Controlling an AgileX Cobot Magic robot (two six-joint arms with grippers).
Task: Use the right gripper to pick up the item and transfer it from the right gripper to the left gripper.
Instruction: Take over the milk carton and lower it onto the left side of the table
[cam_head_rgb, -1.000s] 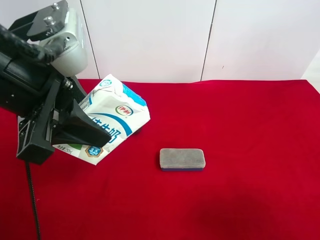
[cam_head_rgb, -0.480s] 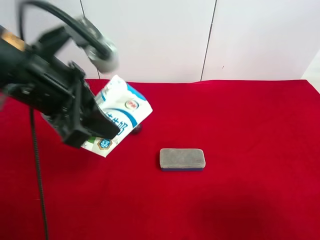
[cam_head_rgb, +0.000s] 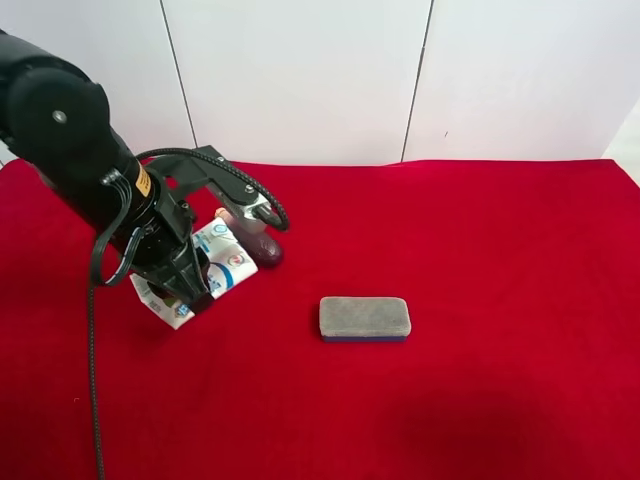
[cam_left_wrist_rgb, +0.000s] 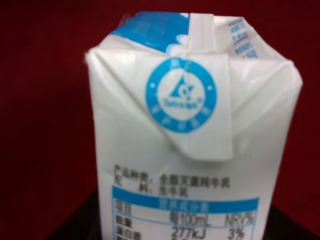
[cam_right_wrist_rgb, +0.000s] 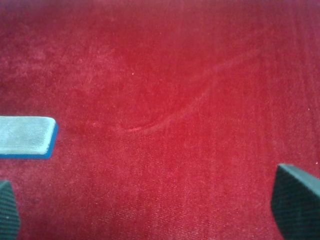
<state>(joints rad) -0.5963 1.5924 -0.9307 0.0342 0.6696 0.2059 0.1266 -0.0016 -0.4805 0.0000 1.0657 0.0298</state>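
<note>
Left gripper (cam_head_rgb: 192, 283) clamps the carton (cam_head_rgb: 228, 262), which is tilted low at the red cloth (cam_head_rgb: 480, 250), left of centre in the high view; I cannot tell if it touches. Right gripper (cam_right_wrist_rgb: 152, 207) gapes wide, holding nothing. Eraser (cam_head_rgb: 365, 318) lies mid-frame, apart from the carton

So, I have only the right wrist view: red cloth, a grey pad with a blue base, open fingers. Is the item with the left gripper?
Observer: Yes. The left gripper holds a milk carton, down by the red cloth.
Operator: Does the high view show my arm?
Observer: No. Only the left arm shows there.
Operator: Where is the pad from the carton?
Observer: The grey pad lies flat, apart from the carton, toward the high view's right.
</note>
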